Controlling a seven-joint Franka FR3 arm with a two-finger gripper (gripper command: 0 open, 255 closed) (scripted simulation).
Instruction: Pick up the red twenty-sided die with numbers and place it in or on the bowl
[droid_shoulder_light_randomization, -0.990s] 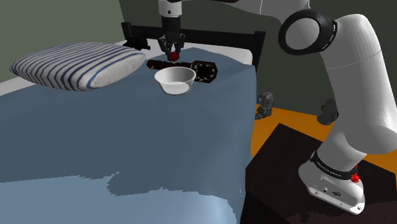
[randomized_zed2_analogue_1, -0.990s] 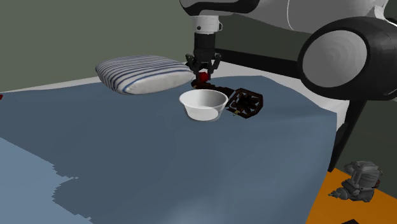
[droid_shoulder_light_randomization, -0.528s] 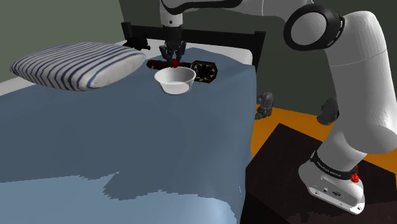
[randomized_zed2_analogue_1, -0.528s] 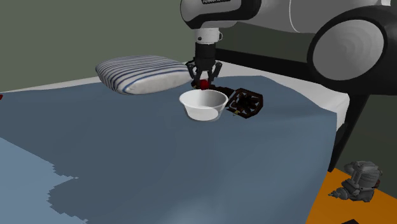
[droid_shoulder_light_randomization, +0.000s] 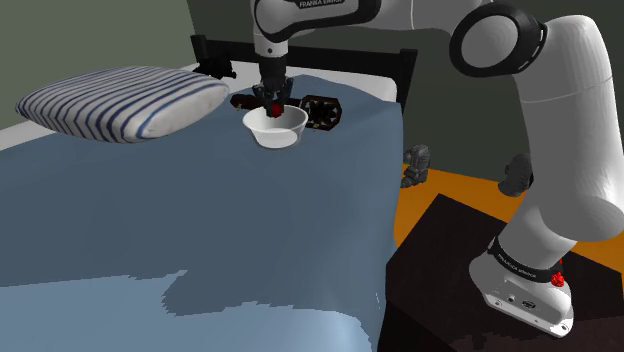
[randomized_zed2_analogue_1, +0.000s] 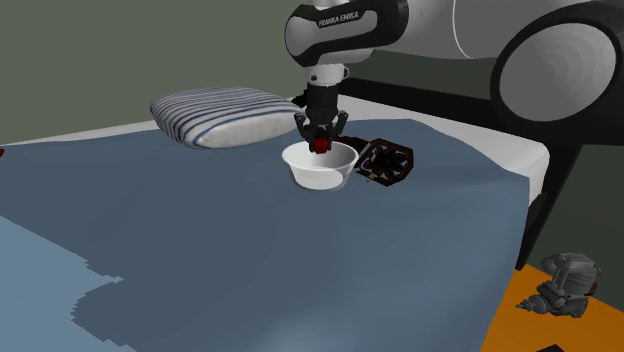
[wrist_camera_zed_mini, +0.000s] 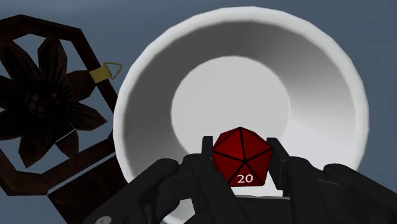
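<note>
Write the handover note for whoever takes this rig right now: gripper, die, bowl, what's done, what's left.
Gripper: shut on the red die, its 20 facing the wrist camera.
White bowl: upright on the blue bed cover, below the die; a dark ornament beside it.
Done: die picked up, held over the bowl's inside, near its rim.
Left: open the gripper to drop it in, then lift clear.

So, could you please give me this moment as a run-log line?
stage: placing | end effector: shut on red die | die: over white bowl, near rim, unreleased | bowl: upright on blue bedcover
</note>
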